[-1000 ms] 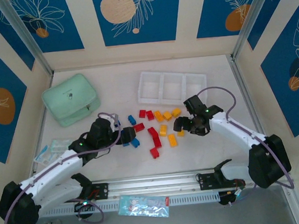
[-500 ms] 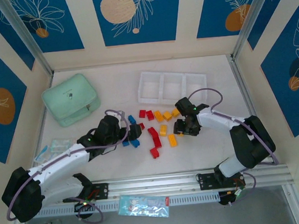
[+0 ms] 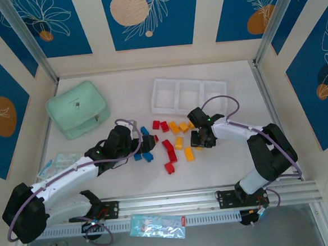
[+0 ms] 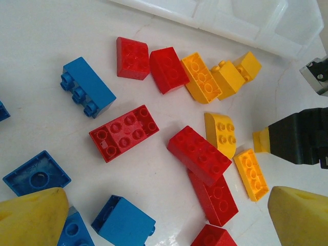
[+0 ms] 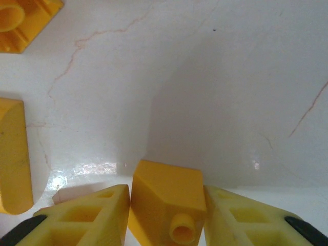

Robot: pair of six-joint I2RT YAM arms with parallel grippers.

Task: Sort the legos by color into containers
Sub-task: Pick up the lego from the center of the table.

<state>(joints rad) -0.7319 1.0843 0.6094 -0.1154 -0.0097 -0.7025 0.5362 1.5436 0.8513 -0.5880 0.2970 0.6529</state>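
The white marbled table [image 3: 234,163] carries everything. The left arm [image 3: 61,183] reaches in from the near-left corner, and the right arm [image 3: 249,136] folds in from the near right. A mint-green box [image 3: 77,109] with rounded corners sits closed at the far left. Well to its right is the tray [image 3: 177,96], a row of three square compartments in low white translucent plastic.

The left gripper [image 3: 147,142] hangs well above the left side of the scattered bricks. Its yellow fingers [image 4: 31,218] are spread wide and hold nothing, with several bricks lying on the table between them.

The right gripper [image 3: 199,140] is down at the right edge of the scatter. Its two fingers [image 5: 92,215] are closed in, one pressed against each side of a brick.

The legos [image 3: 168,148] lie loose on the table just on the near side of the tray, between the two grippers. The blue ones [image 4: 87,87] are mostly to the left, the red ones [image 4: 124,132] are in the middle, and the yellow-orange ones [image 4: 202,77] are towards the right (a few touch or lean on each other).

The yellow brick [image 5: 166,197] in the right gripper's grasp has a stud facing the wrist camera. It looks to be at table level, though from this close I cannot tell if it rests on the surface or is just clear of it.
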